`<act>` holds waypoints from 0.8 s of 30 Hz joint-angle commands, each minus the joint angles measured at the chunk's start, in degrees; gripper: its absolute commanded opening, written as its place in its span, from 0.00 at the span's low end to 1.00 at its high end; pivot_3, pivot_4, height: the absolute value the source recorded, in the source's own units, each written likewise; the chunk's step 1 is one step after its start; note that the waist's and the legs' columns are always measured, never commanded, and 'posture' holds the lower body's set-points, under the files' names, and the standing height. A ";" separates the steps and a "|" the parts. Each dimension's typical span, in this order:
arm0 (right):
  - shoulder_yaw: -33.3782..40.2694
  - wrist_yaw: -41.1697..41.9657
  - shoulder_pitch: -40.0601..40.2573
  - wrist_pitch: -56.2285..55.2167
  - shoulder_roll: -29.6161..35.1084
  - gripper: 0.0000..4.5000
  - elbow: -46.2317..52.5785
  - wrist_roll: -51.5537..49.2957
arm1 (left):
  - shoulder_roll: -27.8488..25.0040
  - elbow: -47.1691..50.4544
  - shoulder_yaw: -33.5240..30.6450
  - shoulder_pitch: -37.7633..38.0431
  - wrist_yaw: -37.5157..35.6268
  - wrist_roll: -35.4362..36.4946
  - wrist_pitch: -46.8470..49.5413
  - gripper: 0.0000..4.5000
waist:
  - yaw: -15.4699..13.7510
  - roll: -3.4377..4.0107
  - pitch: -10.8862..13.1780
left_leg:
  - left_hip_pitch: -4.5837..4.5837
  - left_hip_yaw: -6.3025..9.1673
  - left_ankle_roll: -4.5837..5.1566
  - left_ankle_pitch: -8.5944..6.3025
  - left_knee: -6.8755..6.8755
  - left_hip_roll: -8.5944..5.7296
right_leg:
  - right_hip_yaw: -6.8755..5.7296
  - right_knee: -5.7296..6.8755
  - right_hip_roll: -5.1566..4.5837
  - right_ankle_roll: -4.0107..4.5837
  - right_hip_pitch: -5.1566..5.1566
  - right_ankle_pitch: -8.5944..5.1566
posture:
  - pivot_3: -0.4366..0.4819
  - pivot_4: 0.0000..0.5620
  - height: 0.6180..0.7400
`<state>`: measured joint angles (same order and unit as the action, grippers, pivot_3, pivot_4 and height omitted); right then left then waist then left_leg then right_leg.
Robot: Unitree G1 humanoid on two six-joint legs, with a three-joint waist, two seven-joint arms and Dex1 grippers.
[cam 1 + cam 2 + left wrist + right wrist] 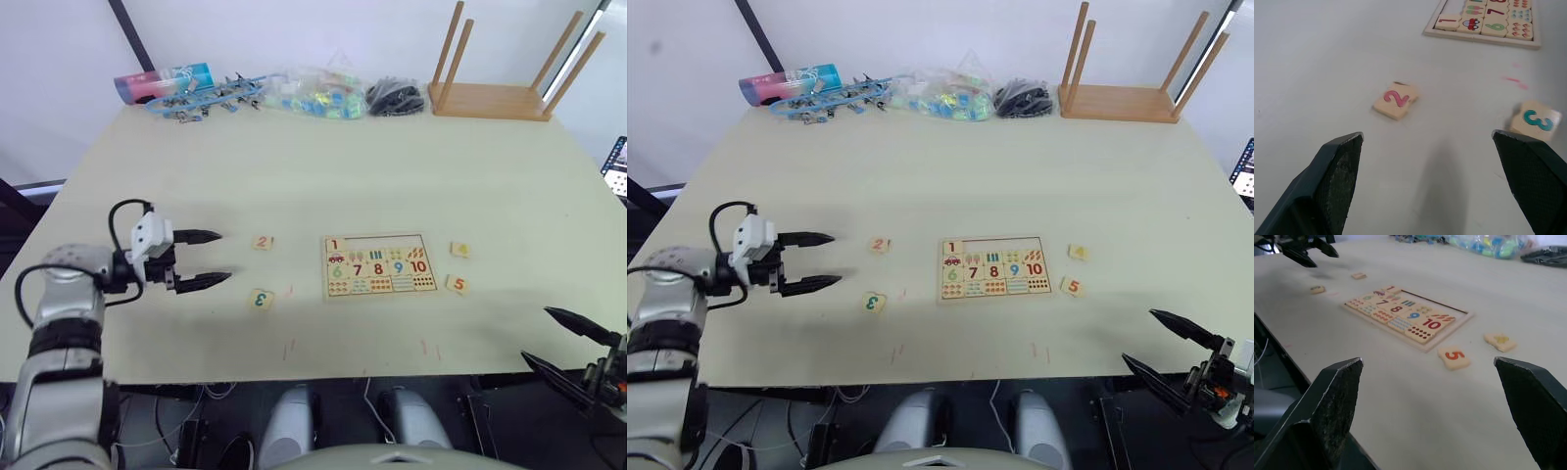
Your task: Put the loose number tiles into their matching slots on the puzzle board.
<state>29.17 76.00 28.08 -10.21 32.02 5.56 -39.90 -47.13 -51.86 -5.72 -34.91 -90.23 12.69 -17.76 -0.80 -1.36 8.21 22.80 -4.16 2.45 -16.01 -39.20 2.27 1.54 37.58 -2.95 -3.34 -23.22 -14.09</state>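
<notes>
The flat pale-wood puzzle board [378, 265] with its thin raised frame is lying near the middle of the cream table [323, 166], its lower rows filled with printed digits, pictures and dots. The small pale-wood tile with the red 1 [335, 245] is already sitting in the leftmost slot of the upper row; the 4 remaining slots [387, 243] beside it are lying bare.

The other tiles are lying flat on the table, split to either side of the board, probably so that each arm can serve its own side. The orange 2 tile [263, 242] and the green 3 tile [260, 299] are resting to the left, apart from each other. The yellow 4 tile [459, 250] and the orange 5 tile [457, 284] are resting just right of the board.

The left claw [208, 258] is hovering with its black fingers spread apart and empty, pointing toward the 2 and 3, likely lining up for one of them. The right claw [563, 343] is hanging near the table's front edge, fingers likewise apart and empty, well short of the 5.

Open table is surrounding every loose tile, so approaches look unobstructed. The clutter and upturned wooden stool [500, 78] are keeping to the far edge.
</notes>
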 commanded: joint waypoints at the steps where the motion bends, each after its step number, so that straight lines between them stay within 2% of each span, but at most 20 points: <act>1: 0.45 0.70 -0.43 -0.50 0.16 1.00 0.63 -0.74 | 0.92 -6.98 2.08 -5.69 -1.12 -3.12 -3.54 1.00 | -0.02 0.00 0.00 | 0.00 0.01 0.00 0.00 0.00 0.00 | 0.00 0.01 0.00 0.00 0.00 0.00 | 0.48 0.27 0.98; 6: 0.16 0.47 -0.81 -1.94 -0.96 1.00 0.96 -0.04 | 3.32 -15.05 5.25 -12.78 1.86 -8.33 -5.76 1.00 | 0.04 -0.02 0.01 | 0.02 0.03 0.00 0.00 0.00 0.00 | 0.00 0.02 0.02 -0.01 0.00 0.00 | 0.48 0.27 0.98; 24: 0.62 0.50 -1.09 -3.98 -1.27 1.00 -0.02 0.30 | 7.10 -22.29 7.56 -19.13 11.23 -17.33 -8.08 1.00 | -0.03 -0.06 0.04 | 0.05 0.07 0.00 0.00 -0.02 0.00 | 0.00 0.05 0.03 -0.02 0.00 0.01 | 0.48 0.27 0.98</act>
<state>28.57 76.03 26.92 -12.94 30.42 5.45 -39.16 -40.00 -73.82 1.82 -53.16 -80.10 -4.30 -25.42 -0.82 -1.43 8.24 22.85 -4.09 2.45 -16.01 -39.23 2.27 1.54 37.63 -2.92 -3.36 -23.22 -14.08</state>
